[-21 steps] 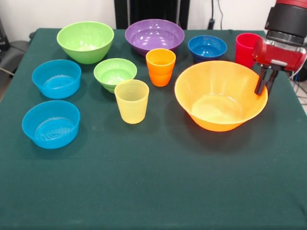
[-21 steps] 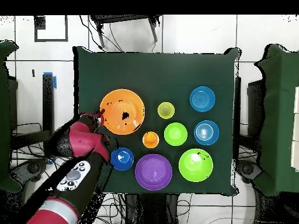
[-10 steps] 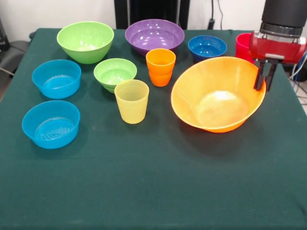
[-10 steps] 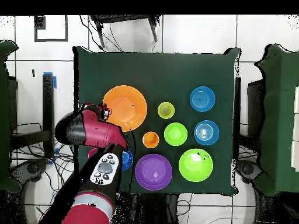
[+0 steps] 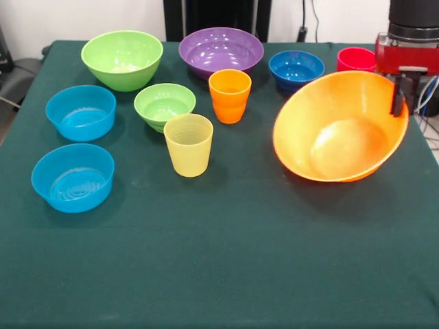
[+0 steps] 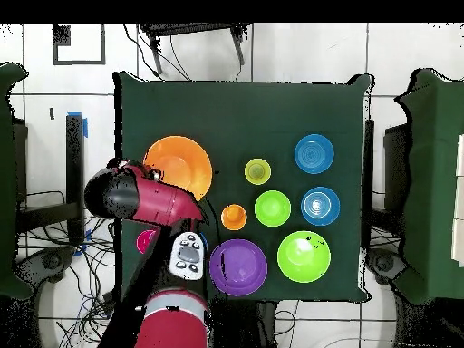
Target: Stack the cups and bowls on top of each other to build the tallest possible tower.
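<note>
You have the gripper [image 5: 398, 96] clamped on the rim of the huge orange bowl [image 5: 339, 130], near the table's [image 5: 219, 260] right edge in the front view. The bowl hangs tilted, its opening toward the front edge, probably so you can shift it further right. The other bowls and cups stand apart, unstacked, along the far edge and left side.
</note>
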### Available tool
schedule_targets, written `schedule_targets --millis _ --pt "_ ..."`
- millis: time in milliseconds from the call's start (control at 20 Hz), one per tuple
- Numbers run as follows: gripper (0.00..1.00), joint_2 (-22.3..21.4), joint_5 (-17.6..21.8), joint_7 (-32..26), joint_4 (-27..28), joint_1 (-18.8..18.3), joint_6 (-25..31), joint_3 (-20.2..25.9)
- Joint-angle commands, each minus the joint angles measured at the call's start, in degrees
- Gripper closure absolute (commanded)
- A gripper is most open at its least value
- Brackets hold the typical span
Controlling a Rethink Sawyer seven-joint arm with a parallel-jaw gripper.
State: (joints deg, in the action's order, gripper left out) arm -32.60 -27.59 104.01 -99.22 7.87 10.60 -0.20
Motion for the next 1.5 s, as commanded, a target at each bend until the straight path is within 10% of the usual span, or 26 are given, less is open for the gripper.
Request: schedule_targets --millis 50,350,800,1250,1500 --pt "1.0 2.56 -5.37 9.46 -11.83 -12.55 -0.87 29.67" --pt "1.0 12.64 -1.44 11.26 -14.63 -23.74 -7.16 45.13" --pt "1.0 16.59 -2.38 16.82 -18.25 -29.05 -6.28 54.9" --pt "1.0 12.94 -3.77 20.6 -20.19 -29.66 -3.47 57.19" --pt "1.0 20.8 -0.2 13.02 -14.87 -31.18 1.19 53.66"
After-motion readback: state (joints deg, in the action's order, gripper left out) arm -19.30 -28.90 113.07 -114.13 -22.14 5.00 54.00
